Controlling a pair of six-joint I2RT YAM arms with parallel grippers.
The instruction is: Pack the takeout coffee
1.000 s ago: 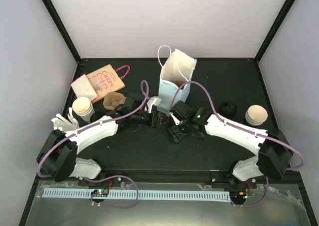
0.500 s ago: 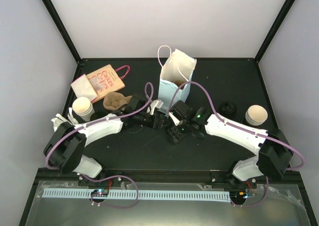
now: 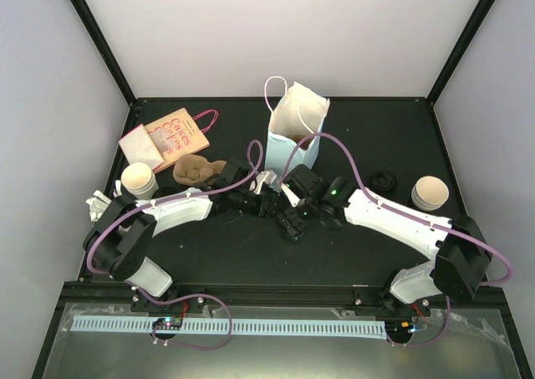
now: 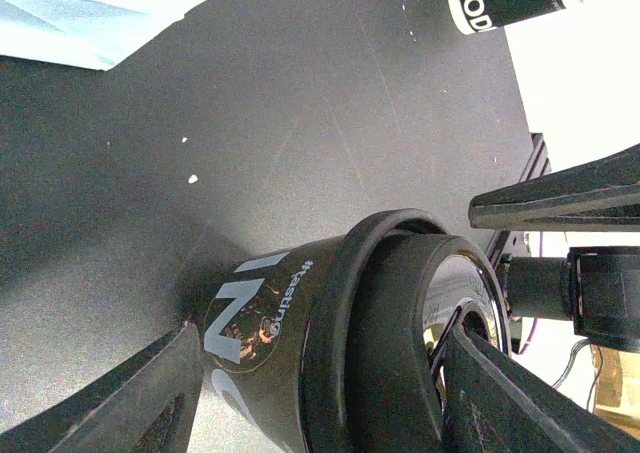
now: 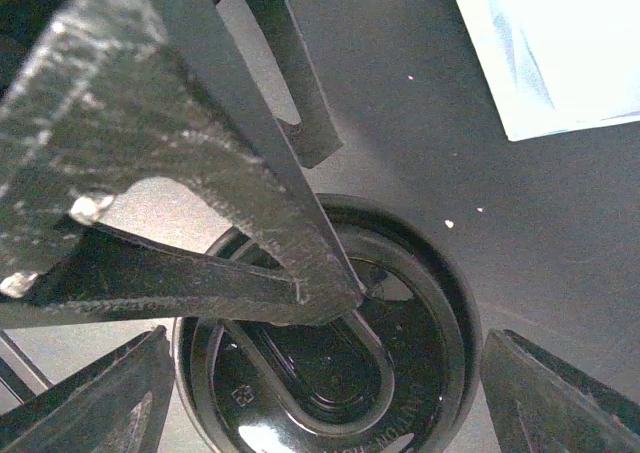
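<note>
A black takeout coffee cup with a white N logo fills the left wrist view, a black lid seated on its rim. My left gripper is shut on it, one finger against the cup wall and the other at the lid. My right gripper hangs above the lid, open, with a finger just off each side of the rim. In the top view both grippers, left and right, meet at the table's middle and hide the cup. An open white and light-blue paper bag stands just behind them.
A flat pink-handled bag and a cardboard cup carrier lie at the back left. A white cup stack stands at the left, another cup at the right, beside a loose black lid.
The left arm has reached further right toward the middle. The right gripper's fingers have spread wider around the lid.
</note>
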